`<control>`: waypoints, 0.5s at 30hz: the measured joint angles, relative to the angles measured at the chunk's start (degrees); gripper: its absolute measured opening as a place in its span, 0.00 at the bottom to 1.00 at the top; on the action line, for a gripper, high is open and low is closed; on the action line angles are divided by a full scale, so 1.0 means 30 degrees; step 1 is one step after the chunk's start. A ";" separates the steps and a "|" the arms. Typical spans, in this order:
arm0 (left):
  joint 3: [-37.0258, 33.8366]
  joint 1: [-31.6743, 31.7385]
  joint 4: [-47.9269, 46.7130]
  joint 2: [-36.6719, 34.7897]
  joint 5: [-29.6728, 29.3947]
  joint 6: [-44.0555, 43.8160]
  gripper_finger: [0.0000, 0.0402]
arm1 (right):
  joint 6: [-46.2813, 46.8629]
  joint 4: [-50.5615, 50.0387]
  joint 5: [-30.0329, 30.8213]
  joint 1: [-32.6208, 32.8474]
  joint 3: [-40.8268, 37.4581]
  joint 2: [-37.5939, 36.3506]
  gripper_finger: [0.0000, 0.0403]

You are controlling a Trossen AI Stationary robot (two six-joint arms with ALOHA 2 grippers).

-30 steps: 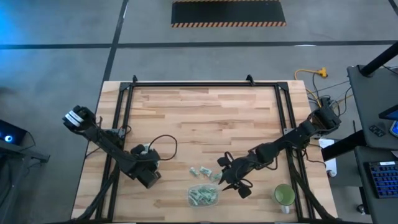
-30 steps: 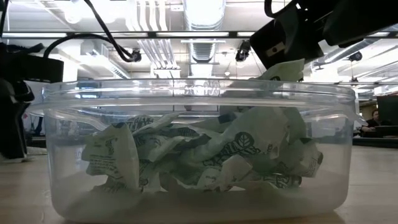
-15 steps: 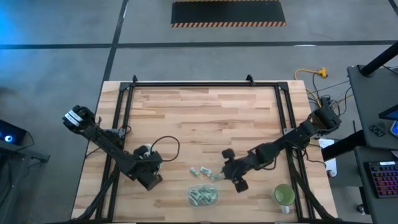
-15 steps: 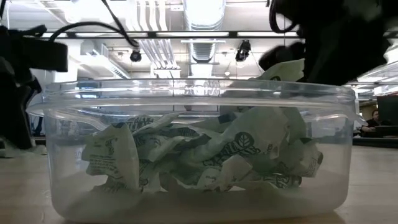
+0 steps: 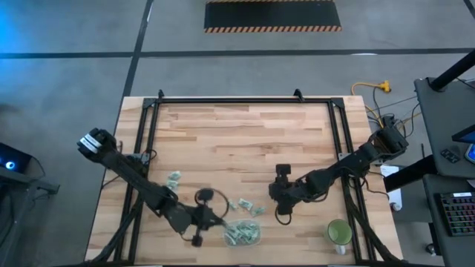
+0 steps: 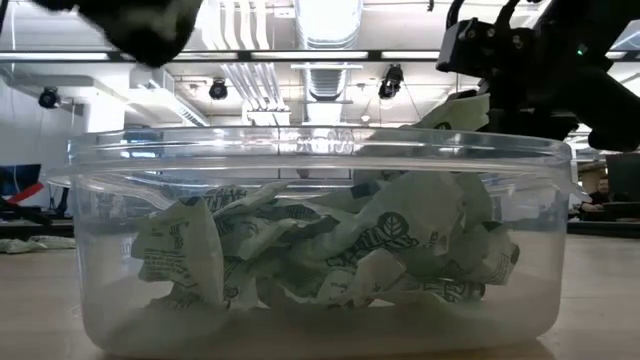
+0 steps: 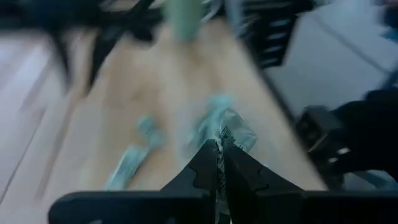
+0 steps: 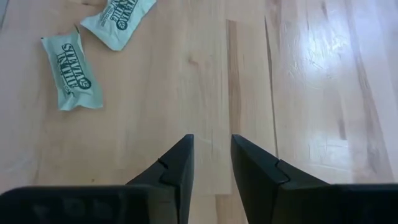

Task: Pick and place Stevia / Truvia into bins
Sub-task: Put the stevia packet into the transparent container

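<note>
Worktop (image 5: pixel 245 141): pale wood planks, smooth, with a light sheen showing in the right wrist view. Tub (image 6: pixel 320 165): clear plastic, glossy, see-through walls. Sachets (image 8: pixel 71 78): matt paper, pale green with dark print, crinkled where heaped in the tub. Right gripper's fingers (image 8: pixel 180 165): dark matt plastic. Cup (image 5: pixel 339 233): green, smooth.

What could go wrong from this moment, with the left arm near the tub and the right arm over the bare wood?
1. The left gripper is shut on a thin sachet; pinched only at its edge, it might slip before reaching the tub.
2. The tub is already piled high with sachets, so a new one may slide off over the rim.
3. The right gripper stands open beside two loose sachets, so closing here would catch nothing.
</note>
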 joint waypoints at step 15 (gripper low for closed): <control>0.0989 0.1226 0.2162 0.3375 0.3898 0.1474 0.00 | -0.0025 0.0144 -0.0194 0.0007 -0.0003 0.0000 0.24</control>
